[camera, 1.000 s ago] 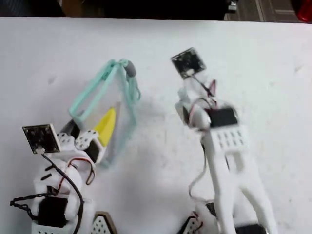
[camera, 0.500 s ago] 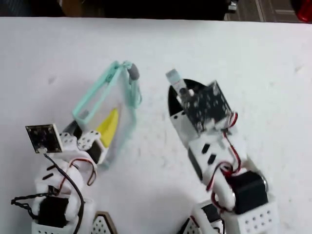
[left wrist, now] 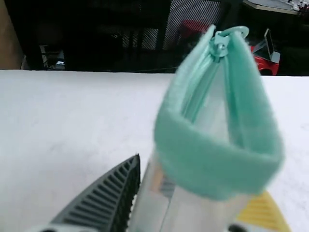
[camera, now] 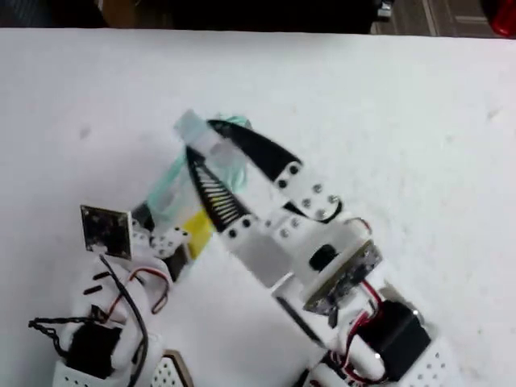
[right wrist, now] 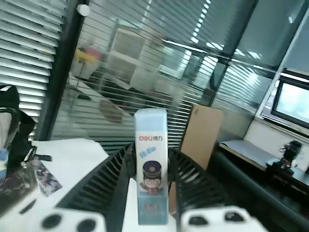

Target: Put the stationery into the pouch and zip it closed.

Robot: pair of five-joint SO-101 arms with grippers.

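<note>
A clear pouch with a teal zip rim (camera: 164, 187) stands tilted on the white table, its mouth gaping in the left wrist view (left wrist: 218, 145). The zip pull (left wrist: 223, 39) sits at the far end. My left gripper (camera: 167, 242) is shut on the pouch's near end, one ribbed finger (left wrist: 108, 203) showing beside the clear wall. The gripper's other finger, a yellow one (camera: 198, 225), is outside the pouch (left wrist: 263, 212). My right gripper (camera: 200, 139) is shut on a small white and blue eraser box (camera: 193, 129), held above the pouch's far end. The box (right wrist: 151, 135) stands upright between the right gripper (right wrist: 151, 151) fingers.
The white table (camera: 419, 129) stretches out to the right and behind the pouch. The right arm's body (camera: 322, 258) crosses the middle of the table from the lower right. The table's far edge (camera: 258, 31) meets a dark background.
The right arm has swung left from the table's middle to above the pouch, carrying the eraser box. The pouch and left gripper have shifted slightly right.
</note>
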